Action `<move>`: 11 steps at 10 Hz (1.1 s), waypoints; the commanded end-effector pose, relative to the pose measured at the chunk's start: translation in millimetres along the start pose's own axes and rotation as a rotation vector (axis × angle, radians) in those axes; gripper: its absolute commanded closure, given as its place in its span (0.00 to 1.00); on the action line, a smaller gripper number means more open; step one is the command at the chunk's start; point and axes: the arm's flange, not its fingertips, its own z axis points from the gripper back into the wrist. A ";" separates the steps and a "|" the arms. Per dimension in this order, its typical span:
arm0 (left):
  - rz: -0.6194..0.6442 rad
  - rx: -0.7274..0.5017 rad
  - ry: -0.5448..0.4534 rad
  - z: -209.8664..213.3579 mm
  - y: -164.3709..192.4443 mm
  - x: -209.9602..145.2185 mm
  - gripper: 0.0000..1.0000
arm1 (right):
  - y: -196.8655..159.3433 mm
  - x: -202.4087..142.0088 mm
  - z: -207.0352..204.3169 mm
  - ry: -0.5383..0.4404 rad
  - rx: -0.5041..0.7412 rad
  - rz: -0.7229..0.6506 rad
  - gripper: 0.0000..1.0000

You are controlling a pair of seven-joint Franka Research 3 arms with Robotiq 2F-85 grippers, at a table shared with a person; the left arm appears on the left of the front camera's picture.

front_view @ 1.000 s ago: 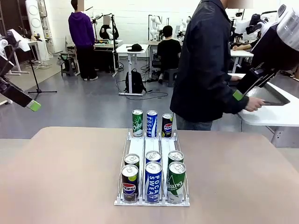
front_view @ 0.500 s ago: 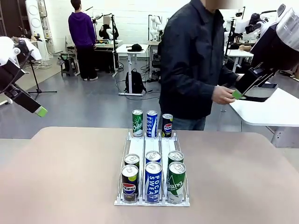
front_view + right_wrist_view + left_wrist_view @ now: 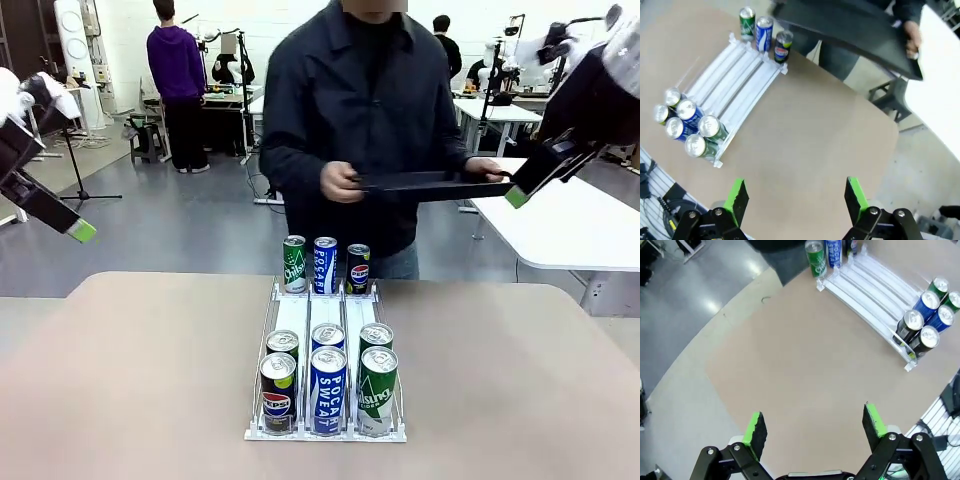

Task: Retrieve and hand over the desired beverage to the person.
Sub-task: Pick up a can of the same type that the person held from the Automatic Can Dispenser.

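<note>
A person in a dark jacket (image 3: 350, 110) stands at the table's far edge and holds a flat black tray (image 3: 430, 184) level in both hands. A white three-lane rack (image 3: 325, 310) sits mid-table. Green, blue and Pepsi cans (image 3: 325, 265) stand at its far end, and several more cans (image 3: 328, 385) crowd its near end. My left gripper (image 3: 813, 420) hangs open and empty high over the table's left side, with the rack (image 3: 865, 290) well to the right of it. High on the right, my right gripper (image 3: 796, 190) is also open and empty, its green tip (image 3: 518, 195) close to the tray's end.
A white side table (image 3: 580, 230) stands beyond the right corner. The brown tabletop (image 3: 130, 380) is bare on both sides of the rack. A figure in a purple hoodie (image 3: 175, 70) and others work at desks far behind.
The person has turned from the side table at right to face my table, swinging the black tray across in front of them. My left gripper stayed about where it was; the right moved a little.
</note>
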 end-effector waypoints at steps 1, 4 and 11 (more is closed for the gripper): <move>0.052 -0.110 -0.104 53.1 27.2 -8.6 0.00 | -33.8 -39.1 35.6 -0.049 0.110 -0.035 0.00; 0.158 -0.124 -0.150 82.2 66.9 -37.8 0.00 | -70.6 -85.7 71.7 -0.156 0.199 -0.095 0.00; 0.340 -0.103 -0.198 106.0 109.7 -87.7 0.00 | -123.9 -133.2 91.7 -0.252 0.259 -0.262 0.00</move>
